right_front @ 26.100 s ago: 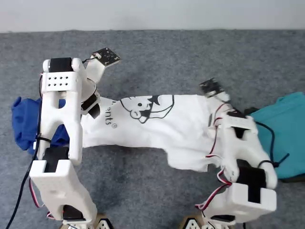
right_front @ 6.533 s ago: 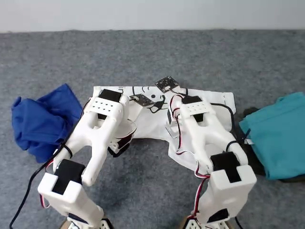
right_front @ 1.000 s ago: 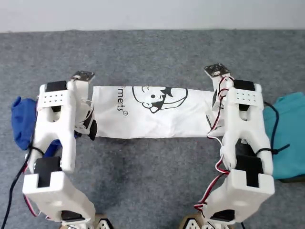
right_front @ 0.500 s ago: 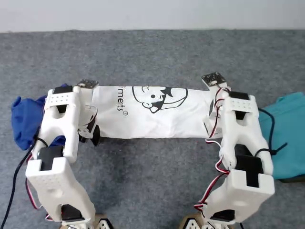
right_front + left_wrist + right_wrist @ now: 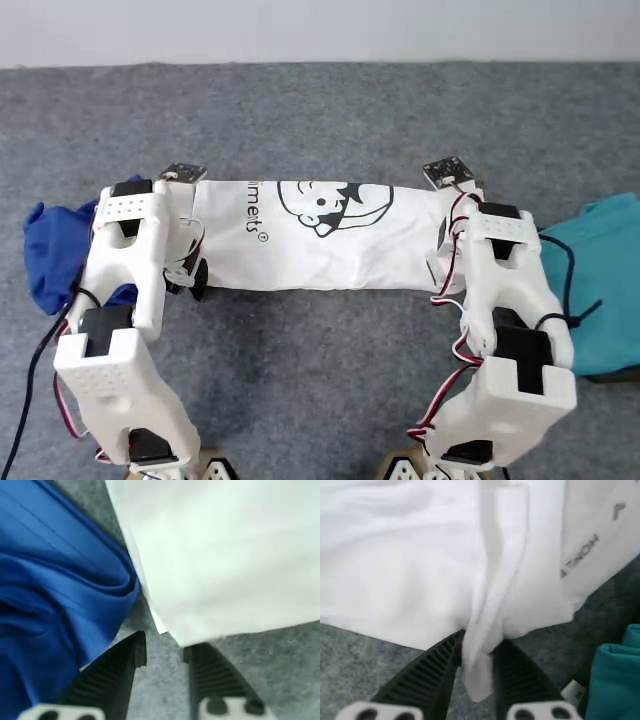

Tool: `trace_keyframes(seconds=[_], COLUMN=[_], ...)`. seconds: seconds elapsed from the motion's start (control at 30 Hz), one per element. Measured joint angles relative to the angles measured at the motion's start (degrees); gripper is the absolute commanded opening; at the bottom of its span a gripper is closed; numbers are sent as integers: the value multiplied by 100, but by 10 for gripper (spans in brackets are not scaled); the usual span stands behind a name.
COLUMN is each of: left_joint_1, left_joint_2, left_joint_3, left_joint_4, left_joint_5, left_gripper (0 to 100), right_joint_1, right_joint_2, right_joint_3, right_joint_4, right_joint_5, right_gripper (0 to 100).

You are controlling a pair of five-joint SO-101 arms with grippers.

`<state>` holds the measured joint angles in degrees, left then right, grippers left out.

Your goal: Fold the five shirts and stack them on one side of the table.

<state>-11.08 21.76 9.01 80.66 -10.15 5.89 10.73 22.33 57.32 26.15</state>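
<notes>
— Where's the white shirt (image 5: 320, 240)?
— A folded strip on the worktop (image 5: 320, 110), between the blue shirt (image 5: 50, 255) and the teal shirt (image 5: 600, 280).
— Claws?
— The right claw (image 5: 477, 652) pinches a fold at its end; the left claw (image 5: 162, 652) is spread, just off its corner.

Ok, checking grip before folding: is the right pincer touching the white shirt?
Touching. Right wrist view shows the right pincer clamping a fold of the white shirt.

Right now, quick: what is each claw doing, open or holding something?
Left claw: open, holding nothing.
Right claw: closed on the white shirt.
</notes>
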Motion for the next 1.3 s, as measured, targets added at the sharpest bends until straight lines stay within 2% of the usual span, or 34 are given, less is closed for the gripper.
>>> trace_keyframes(seconds=[0.33, 0.5, 0.87, 1.03, 1.17, 1.3], left_joint_1=[484, 571, -18, 132, 422, 404], left_joint_2=[0, 0, 0, 0, 0, 105], left_joint_3=[0, -35, -862, -1099, -1108, -1108], left_joint_4=[0, 211, 1204, 1196, 888, 703], left_joint_5=[0, 18, -264, -264, -273, -273], left_gripper=[30, 123, 152, 152, 152, 175], right_joint_1=[9, 9, 9, 9, 9, 9], right_joint_2=[-9, -9, -9, -9, -9, -9], right_joint_3=[0, 0, 0, 0, 0, 53], right_joint_4=[-9, -9, -9, -9, -9, -9], right_joint_5=[0, 0, 0, 0, 0, 0], right_gripper=[10, 10, 10, 10, 10, 10])
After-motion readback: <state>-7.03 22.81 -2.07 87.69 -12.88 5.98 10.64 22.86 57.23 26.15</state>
